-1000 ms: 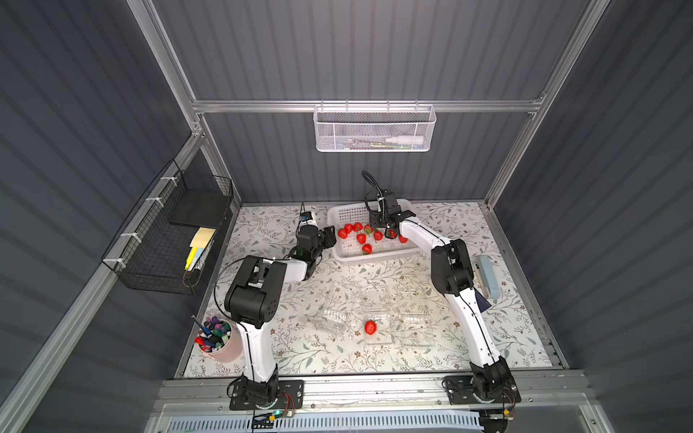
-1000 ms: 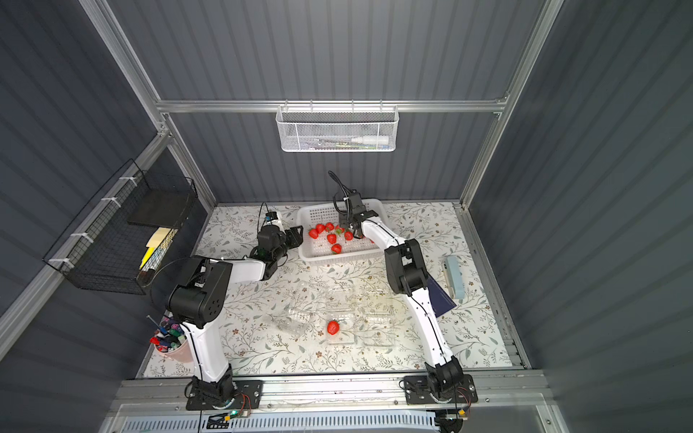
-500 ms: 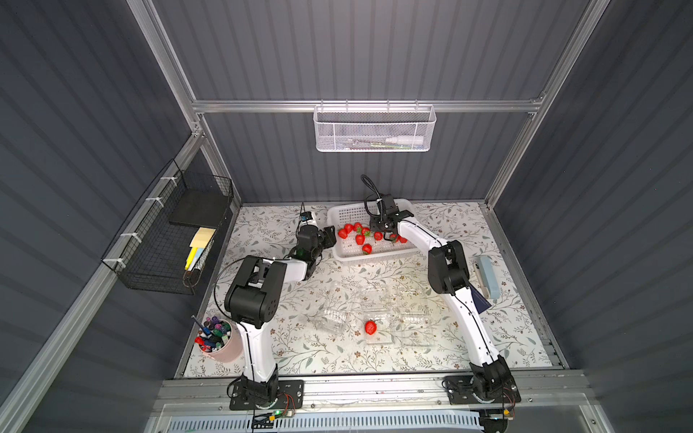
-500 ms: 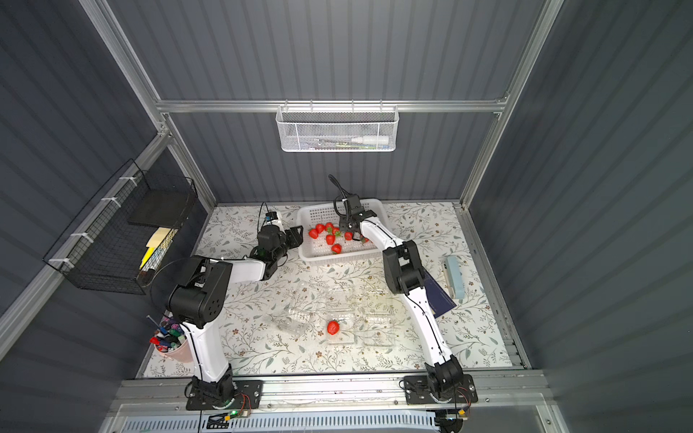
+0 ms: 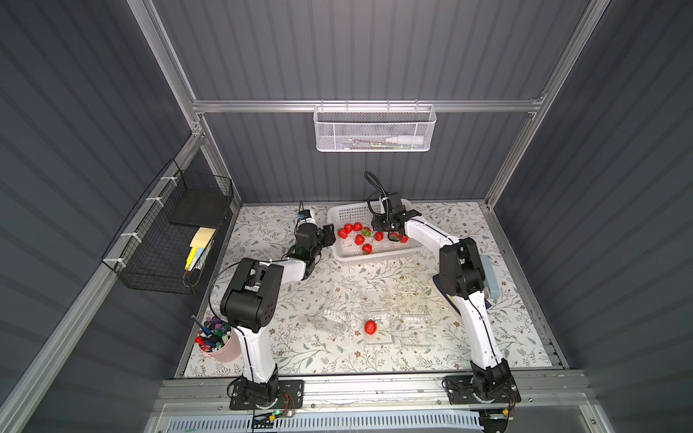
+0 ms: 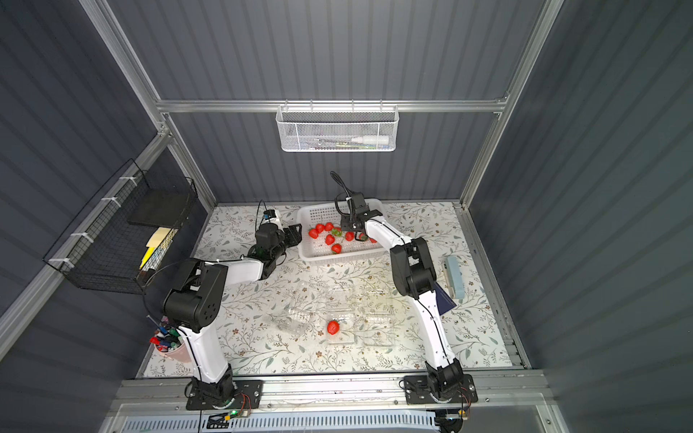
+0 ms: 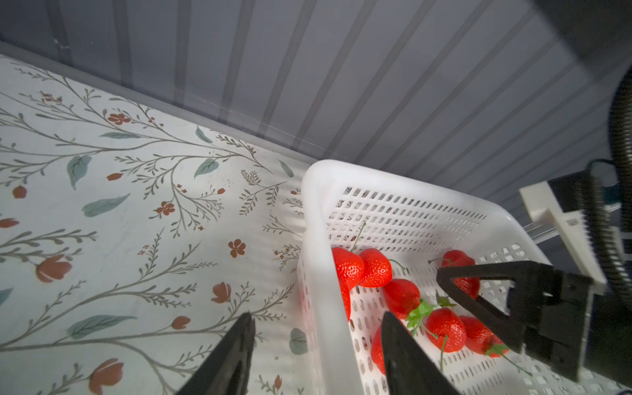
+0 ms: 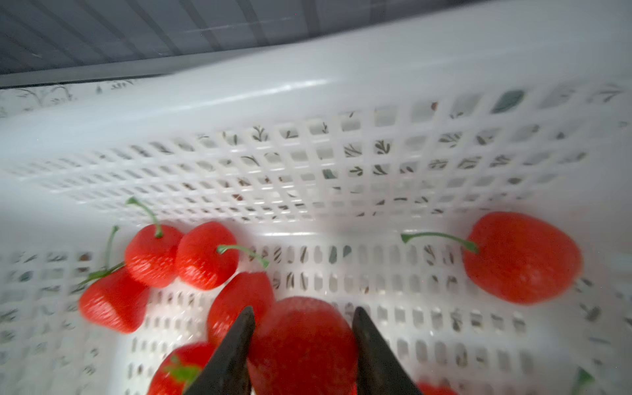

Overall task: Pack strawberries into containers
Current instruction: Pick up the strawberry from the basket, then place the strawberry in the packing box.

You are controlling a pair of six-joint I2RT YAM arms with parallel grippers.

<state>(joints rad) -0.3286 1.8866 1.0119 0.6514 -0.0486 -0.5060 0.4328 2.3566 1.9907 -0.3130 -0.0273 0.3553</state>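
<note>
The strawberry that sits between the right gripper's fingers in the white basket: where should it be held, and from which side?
Grip the strawberry across the widest part of its red body, coming down from above: the white basket has walls all round, and the berry's rounded flanks are free on both sides. The right gripper brackets it so, a finger on each flank.

1. At the table's 12 o'clock the white basket (image 5: 375, 255) is tight. The right gripper (image 5: 394, 237) is inside it, clamped on a strawberry (image 8: 302, 345), and other strawberries (image 5: 359, 239) lie toward its 9 o'clock.
2. The left gripper (image 5: 330, 235), jaws parted, crowds the basket's 9 o'clock wall.
3. Bare cloth (image 5: 337, 277) between the basket and the containers (image 5: 378, 322) leaves an open lane across the middle.
4. Toward 6 o'clock the three containers sit close together.
5. A pen cup (image 5: 219, 343) at 8 o'clock and a pale-blue case (image 5: 491, 277) at 3 o'clock hem the edges.
</note>
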